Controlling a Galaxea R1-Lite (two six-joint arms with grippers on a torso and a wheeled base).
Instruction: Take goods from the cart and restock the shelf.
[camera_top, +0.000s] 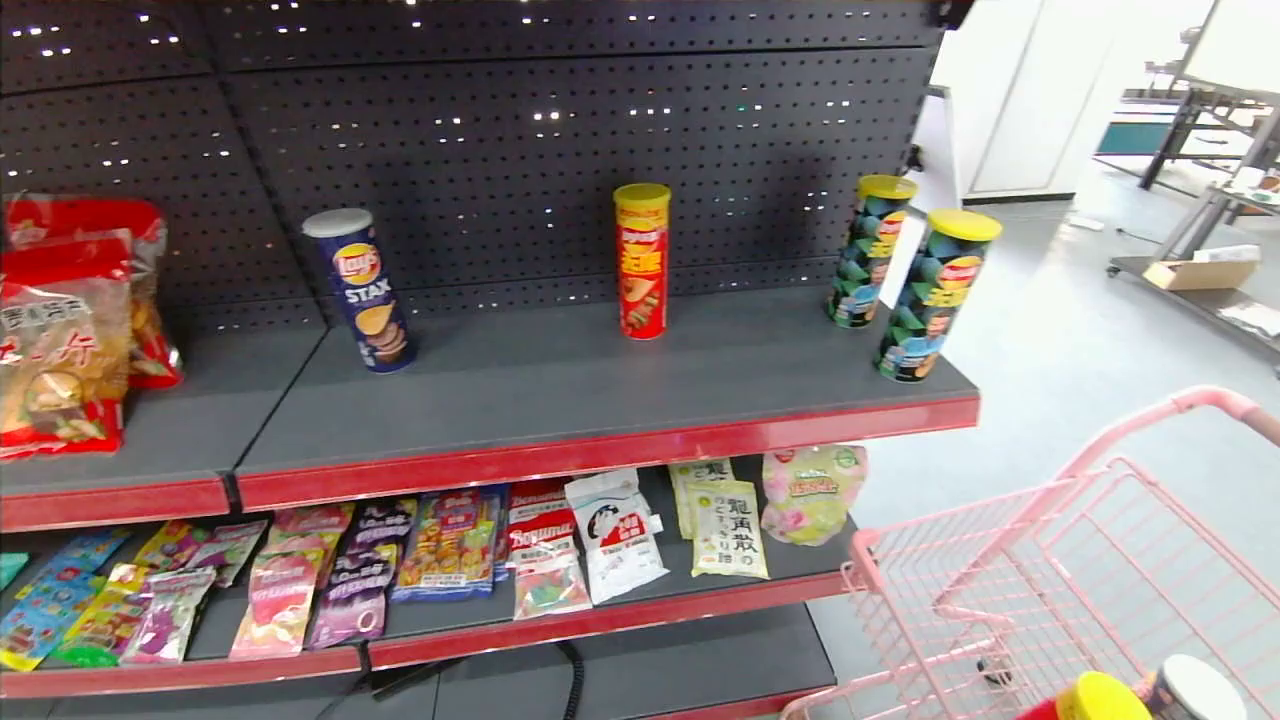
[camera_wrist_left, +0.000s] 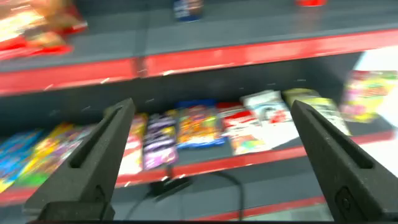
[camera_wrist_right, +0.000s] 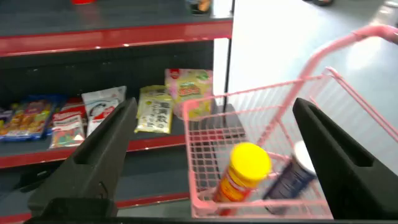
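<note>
Both spread wide, gripping nothing: left gripper (camera_wrist_left: 211, 109) facing snack packets (camera_wrist_left: 199, 124) on the lower shelf (camera_wrist_left: 280, 155); right gripper (camera_wrist_right: 214, 106) over the pink cart (camera_wrist_right: 205, 134), yellow-lidded chip can (camera_wrist_right: 245, 173) and dark can (camera_wrist_right: 291, 179) framed between its jaws, pale floor (camera_wrist_right: 280, 37) beyond

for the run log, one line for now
shelf: four cans | cart: two cans | left gripper: open | right gripper: open, facing cart

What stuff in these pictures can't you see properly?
- Head view: the yellow-lidded can and the white-lidded can in the pink cart are cut off by the bottom edge, so only their tops show.
- Left wrist view: the snack packets on the lower shelf are blurred, and the blue can is cut off by the top edge.
- Head view: the chip bags run off the left edge.
</note>
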